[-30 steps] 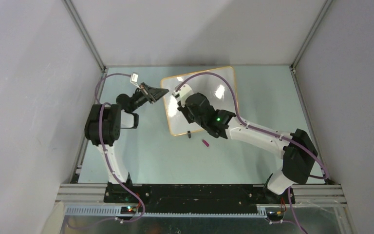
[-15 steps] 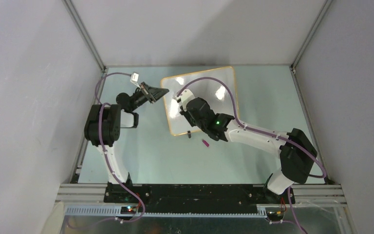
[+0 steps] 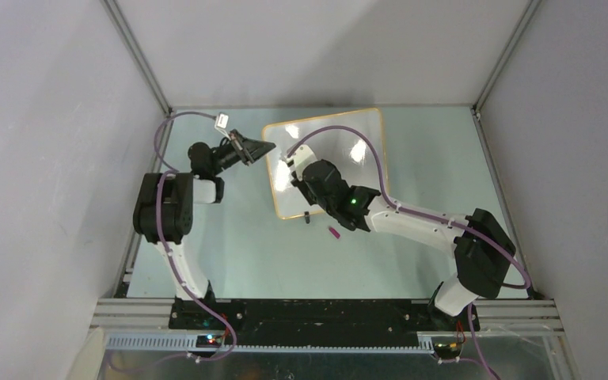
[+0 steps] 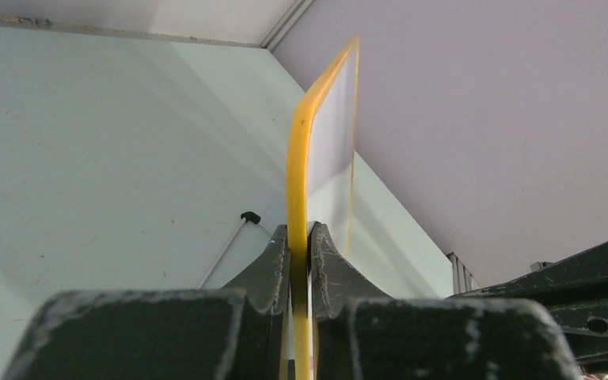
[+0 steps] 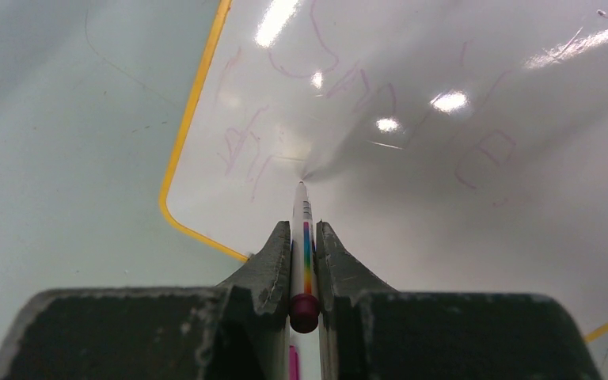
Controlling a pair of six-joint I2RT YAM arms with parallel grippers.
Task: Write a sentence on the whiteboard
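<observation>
Whiteboard point(image 3: 348, 138): held above the far middle of the table point(image 3: 229, 253), left edge pinched between the fingers of the left gripper point(image 4: 301, 237). Right gripper point(image 5: 304, 229): clamped on a rainbow-striped marker point(image 5: 306, 261), tip touching the board beside faint purple strokes point(image 5: 241, 146).

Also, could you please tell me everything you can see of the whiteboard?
The whiteboard is a glossy white rectangle with rounded corners and a thin orange-yellow frame, held above the pale green table, towards its far side. Faint purple strokes mark its surface, and lights glare off it. The left gripper pinches its left edge; the marker in the right gripper touches it with its tip. It does not lie flat on the table.
</observation>
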